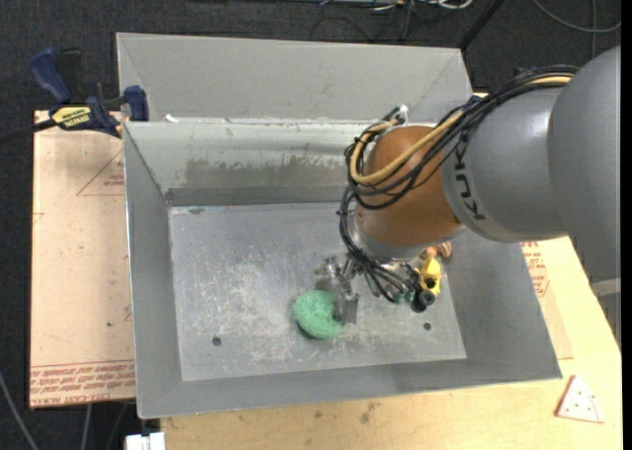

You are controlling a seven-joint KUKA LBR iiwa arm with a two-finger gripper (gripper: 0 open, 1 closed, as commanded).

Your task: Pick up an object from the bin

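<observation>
The hand [345,306] touches a green lump [316,316] at its left; open or clamped, I cannot tell.

The grey arm [538,167] carries dark letters near its wrist, "KU", the beginning of a longer word.

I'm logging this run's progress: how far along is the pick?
Done: the gripper is down in the bin, at the right side of a lumpy green ball near the front. In hand: the grasp itself, which is not visibly secured. Left: lifting the ball, which lies on the bin floor.
</observation>
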